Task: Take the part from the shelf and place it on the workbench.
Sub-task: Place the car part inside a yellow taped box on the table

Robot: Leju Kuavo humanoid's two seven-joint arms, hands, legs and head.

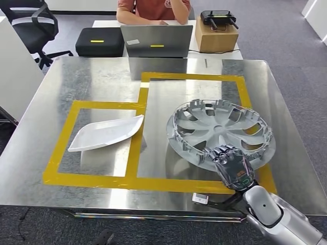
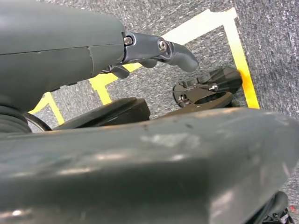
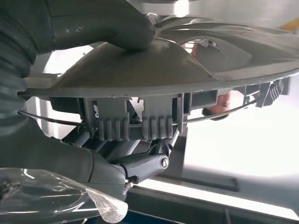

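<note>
1. The steel workbench (image 1: 96, 81) carries two yellow-taped zones, and the right-hand one is where the action is: this looks like the placing step, nearly finished.
2. The part, a silver hubcap (image 1: 216, 125), is held inner side up across that right zone's right-hand tape line, its near edge tilted, not quite flat, I'd say.
3. The right hand (image 1: 231, 166) grips the hubcap's near rim; the right wrist view shows the thumb on one face and fingers (image 3: 148, 163) under the clip ring. Next move, as I judge it: settle the rim down, let go, draw back toward the robot.
4. The left hand (image 2: 155, 51) hangs over grey carpet with yellow floor tape (image 2: 239, 51), holding nothing; how its fingers lie is poorly shown, probably loosely apart.
5. A white leaf-shaped panel (image 1: 106, 133) lies in the left zone, well apart from the hubcap, so no obstacle.
6. Beyond the bench: a laptop (image 1: 156, 41), a black case (image 1: 99, 42), a cardboard box (image 1: 216, 34), a seated person (image 1: 154, 10).
7. A small white tag (image 1: 200, 198) shows at the bench's near edge beside the wrist, attached to the robot's own wrist cable.
</note>
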